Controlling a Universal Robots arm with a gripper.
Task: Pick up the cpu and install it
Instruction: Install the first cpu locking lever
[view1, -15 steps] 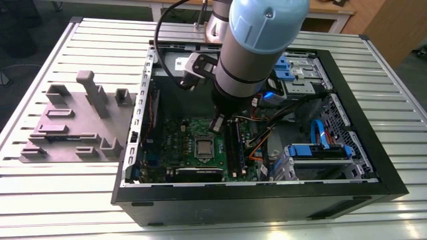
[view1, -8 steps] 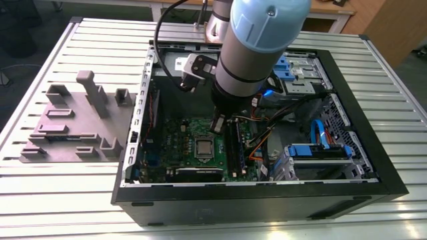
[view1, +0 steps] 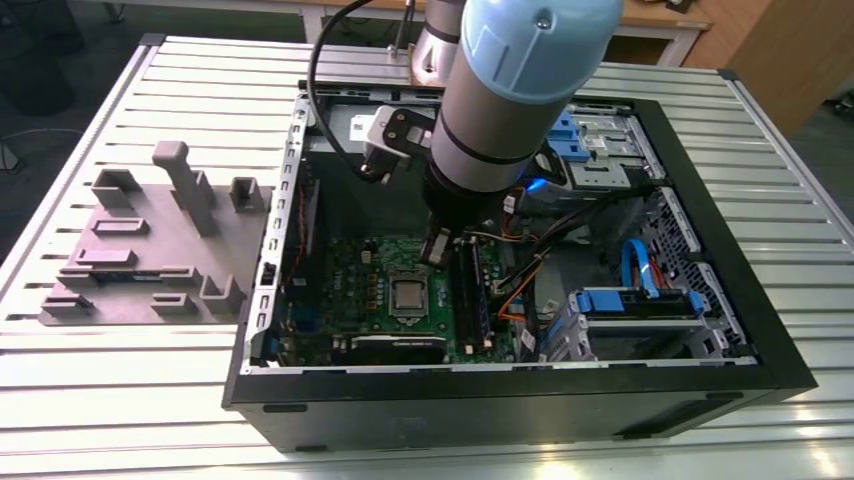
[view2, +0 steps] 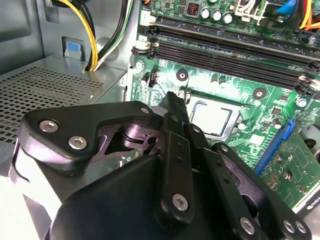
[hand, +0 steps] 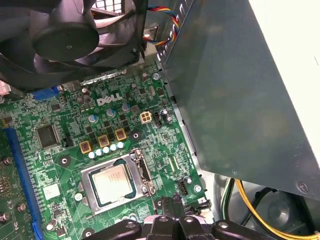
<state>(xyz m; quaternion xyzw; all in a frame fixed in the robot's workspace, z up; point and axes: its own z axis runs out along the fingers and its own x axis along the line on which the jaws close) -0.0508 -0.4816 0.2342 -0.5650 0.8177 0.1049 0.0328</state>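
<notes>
The claw (view2: 172, 102) is closed with nothing between its fingers, which meet at a narrow black tip. It hangs inside the open computer case (view1: 747, 330), above the green motherboard (hand: 120, 140) and just beside the CPU socket. In the exterior view the claw (view1: 437, 247) sits under the arm's blue-and-grey wrist, close to the RAM slots (view2: 225, 47).

The cpu (hand: 114, 183) lies flat in the socket, apart from the claw. It is a small square chip with a pale silver-grey metal top, framed by the socket's metal bracket (hand: 142, 172). In the second wrist view the cpu (view2: 212, 117) is partly hidden by the claw; in the exterior view it (view1: 406, 293) shows as a pale square amid the board.

A black fan (hand: 65, 35) overhangs the board. The case rests on a slatted metal worktop (view1: 120, 400), with a grey fixture block (view1: 154, 255) to the exterior view's left.
</notes>
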